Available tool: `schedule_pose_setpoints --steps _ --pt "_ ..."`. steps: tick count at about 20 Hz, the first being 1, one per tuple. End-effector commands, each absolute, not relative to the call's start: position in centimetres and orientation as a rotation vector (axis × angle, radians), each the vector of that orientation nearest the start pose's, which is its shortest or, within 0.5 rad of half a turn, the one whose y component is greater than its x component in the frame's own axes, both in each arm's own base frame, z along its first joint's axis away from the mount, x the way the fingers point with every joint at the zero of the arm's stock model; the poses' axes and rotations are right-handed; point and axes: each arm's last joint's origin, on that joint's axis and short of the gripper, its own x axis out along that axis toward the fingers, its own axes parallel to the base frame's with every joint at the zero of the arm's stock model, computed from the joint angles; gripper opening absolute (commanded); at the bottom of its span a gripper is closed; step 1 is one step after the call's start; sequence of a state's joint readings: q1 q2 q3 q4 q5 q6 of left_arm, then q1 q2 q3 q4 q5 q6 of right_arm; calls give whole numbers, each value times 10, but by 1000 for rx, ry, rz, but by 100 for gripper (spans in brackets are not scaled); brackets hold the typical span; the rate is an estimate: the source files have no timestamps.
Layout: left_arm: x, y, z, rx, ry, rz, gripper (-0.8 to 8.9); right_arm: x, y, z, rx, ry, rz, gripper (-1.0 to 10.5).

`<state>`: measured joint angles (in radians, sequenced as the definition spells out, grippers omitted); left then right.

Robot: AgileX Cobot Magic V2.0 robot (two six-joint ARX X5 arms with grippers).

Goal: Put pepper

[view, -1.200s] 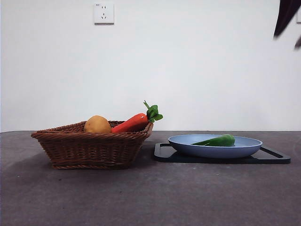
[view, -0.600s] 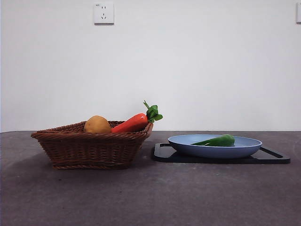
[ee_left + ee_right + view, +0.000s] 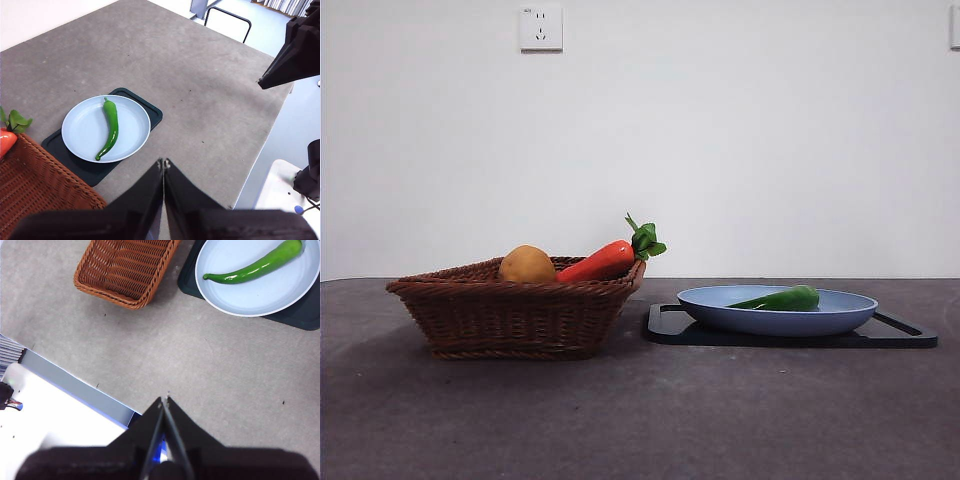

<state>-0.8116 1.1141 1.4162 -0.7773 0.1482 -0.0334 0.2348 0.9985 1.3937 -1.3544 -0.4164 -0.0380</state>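
The long green pepper (image 3: 782,299) lies flat in the blue plate (image 3: 720,311). It also shows in the left wrist view (image 3: 110,129) and the right wrist view (image 3: 255,270). The plate (image 3: 82,137) rests on a black tray (image 3: 665,325). My left gripper (image 3: 163,162) is shut and empty, high above the table. My right gripper (image 3: 164,399) is shut and empty, also high above the table. Neither gripper shows in the front view.
A brown wicker basket (image 3: 510,315) stands left of the tray, holding a round potato (image 3: 526,265) and an orange carrot (image 3: 605,260) with green leaves. The basket also shows in the right wrist view (image 3: 127,270). The table's edge (image 3: 260,145) is near.
A dark arm tip at the top right corner of the front view has gone out of view. The pepper, plate and basket have not moved.
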Motion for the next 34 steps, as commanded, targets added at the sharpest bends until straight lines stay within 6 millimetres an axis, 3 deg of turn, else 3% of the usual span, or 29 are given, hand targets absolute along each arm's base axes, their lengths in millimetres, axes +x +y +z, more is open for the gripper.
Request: schedule_pose_setpoints --steps 1,7,10,13,15,17,23,30,34 --pt "138 -153 432 135 459 -944 8 127 43 401 56 966 617 11" --pt "140 -150 432 181 428 -897 8 127 43 401 56 966 617 11" --pt "148 -123 449 173 271 -726 8 127 43 401 56 966 617 11" --pt "143 -87 467 138 110 -585 8 127 43 401 56 966 617 11" --pt "133 -63 470 122 -11 -504 8 127 43 401 56 966 616 11" --pt "121 -43 460 117 -117 -400 8 127 43 401 56 966 616 11" --pt "84 -8 387 118 -267 -59 8 127 43 401 55 966 616 11" --pt "78 -3 272 71 -160 -14 8 127 43 401 55 966 616 11" --pt "83 -2 222 67 -104 -9 8 127 43 401 55 966 616 11"
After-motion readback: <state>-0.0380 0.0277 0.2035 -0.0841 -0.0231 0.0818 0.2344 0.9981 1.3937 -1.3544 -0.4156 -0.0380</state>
